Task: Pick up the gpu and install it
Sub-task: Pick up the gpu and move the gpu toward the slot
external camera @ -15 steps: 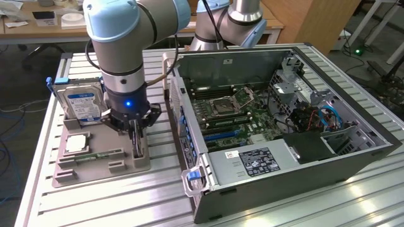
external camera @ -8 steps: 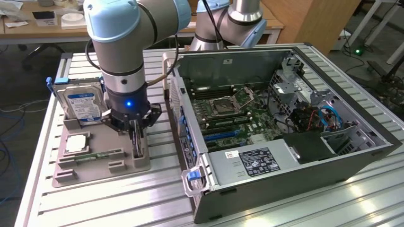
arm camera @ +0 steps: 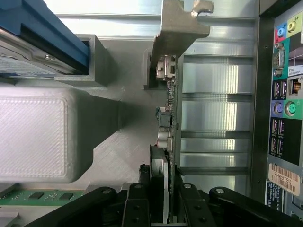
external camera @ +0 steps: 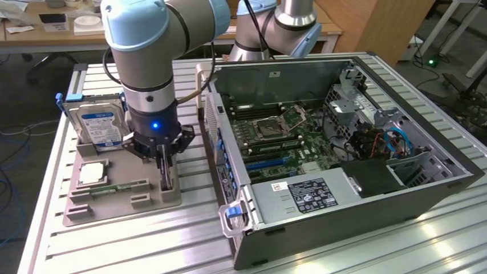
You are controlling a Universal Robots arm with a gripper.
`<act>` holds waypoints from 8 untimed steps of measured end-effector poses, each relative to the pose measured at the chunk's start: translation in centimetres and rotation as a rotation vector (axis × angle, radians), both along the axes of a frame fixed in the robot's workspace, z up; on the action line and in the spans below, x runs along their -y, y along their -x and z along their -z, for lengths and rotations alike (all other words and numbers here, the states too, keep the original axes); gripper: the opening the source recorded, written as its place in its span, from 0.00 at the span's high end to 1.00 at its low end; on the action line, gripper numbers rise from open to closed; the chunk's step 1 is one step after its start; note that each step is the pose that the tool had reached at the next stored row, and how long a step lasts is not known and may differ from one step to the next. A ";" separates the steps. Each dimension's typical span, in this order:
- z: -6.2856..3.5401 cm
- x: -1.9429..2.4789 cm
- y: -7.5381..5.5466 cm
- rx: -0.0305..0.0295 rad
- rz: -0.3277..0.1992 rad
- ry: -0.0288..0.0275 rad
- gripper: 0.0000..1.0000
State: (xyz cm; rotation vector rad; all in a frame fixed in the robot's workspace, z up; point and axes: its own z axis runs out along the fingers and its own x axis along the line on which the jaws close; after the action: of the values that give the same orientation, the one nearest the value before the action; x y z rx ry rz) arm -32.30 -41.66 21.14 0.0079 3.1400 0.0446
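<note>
The gpu (external camera: 166, 180) is a thin dark card standing on edge in a slot at the right side of the grey parts tray (external camera: 122, 201). My gripper (external camera: 163, 166) has come straight down over it from above. In the wrist view the gpu (arm camera: 171, 109) runs edge-on away from the camera, with its silvery end bracket (arm camera: 182, 28) at the far end. There my gripper (arm camera: 168, 189) is closed on the card, with one black finger (arm camera: 157, 189) against each side of the card's near end.
A silver hard drive (external camera: 102, 125) with a blue label stands at the tray's back, with a processor (external camera: 91, 173) and a green memory stick (external camera: 118, 187) in front of it. The open computer case (external camera: 426, 188) lies at the exterior view's right, with its motherboard (external camera: 281, 137) exposed.
</note>
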 end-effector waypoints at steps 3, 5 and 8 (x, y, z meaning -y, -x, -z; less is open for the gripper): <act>0.00 0.00 0.0 0.0000 0.000 0.0000 0.73; 0.00 0.00 0.0 0.0000 0.000 0.0000 0.73; 0.00 0.00 0.0 0.0001 0.000 -0.0001 0.73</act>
State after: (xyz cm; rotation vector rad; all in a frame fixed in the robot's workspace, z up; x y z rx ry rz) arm -32.30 -41.66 21.14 0.0079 3.1399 0.0448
